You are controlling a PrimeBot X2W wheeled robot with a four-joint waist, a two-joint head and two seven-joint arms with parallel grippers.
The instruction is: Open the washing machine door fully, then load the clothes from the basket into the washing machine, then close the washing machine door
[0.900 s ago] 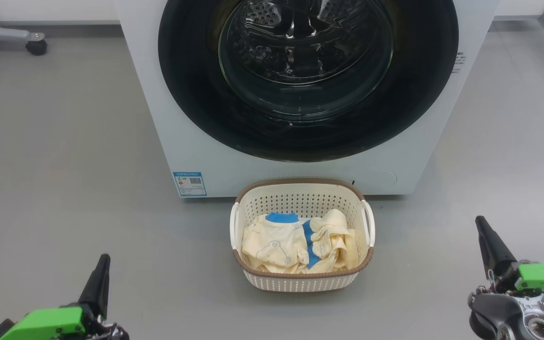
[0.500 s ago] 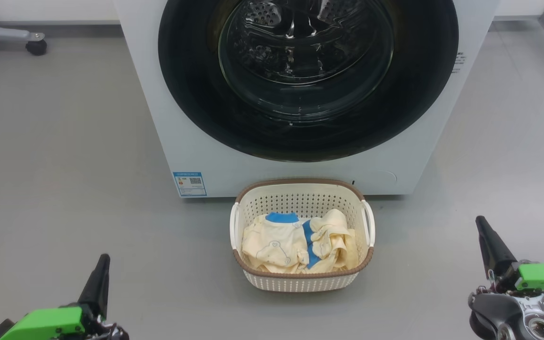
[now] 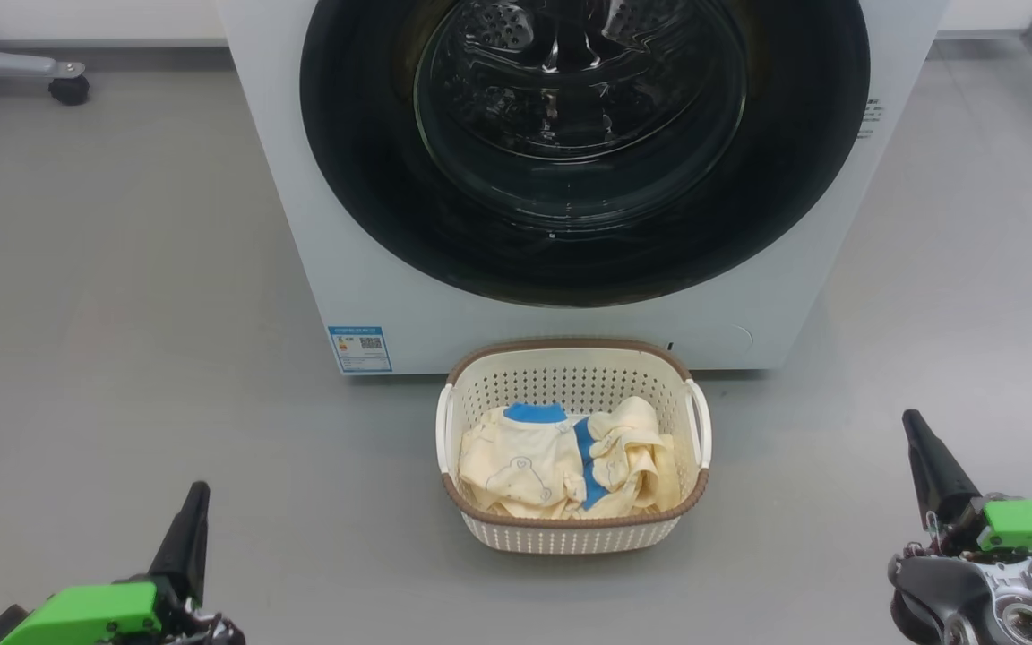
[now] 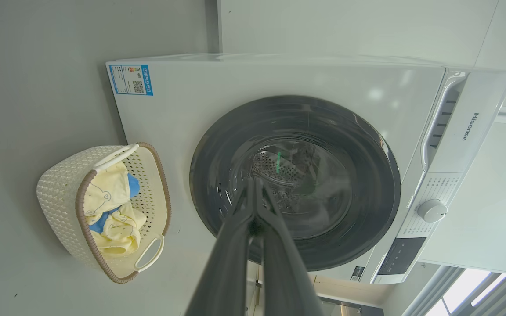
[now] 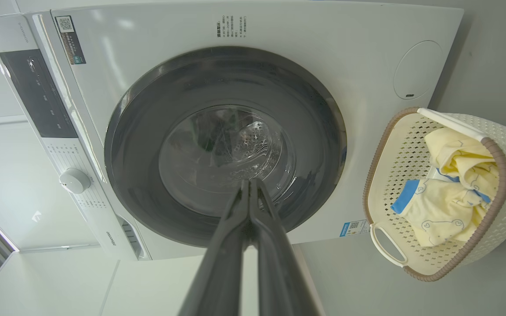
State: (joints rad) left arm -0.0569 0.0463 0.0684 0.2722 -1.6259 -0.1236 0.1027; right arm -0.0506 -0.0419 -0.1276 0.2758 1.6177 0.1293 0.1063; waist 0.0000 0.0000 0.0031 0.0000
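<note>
The left gripper (image 3: 197, 497) and the right gripper (image 3: 915, 430) are both clenched on nothing. Going in like that, they could skate off the glossy rim of the washing machine door (image 3: 583, 152), which looks shut, or knock the basket (image 3: 570, 346). The door stands ahead, between the two; the clothes (image 3: 534, 466) lie in the basket, nearer, inward of each gripper.

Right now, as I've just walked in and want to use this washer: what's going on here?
Nothing is being handled yet. The washing machine door is shut, and the clothes lie in the basket on the floor in front of the washing machine. The left gripper and right gripper are shut and empty, low on either side of the basket.
</note>
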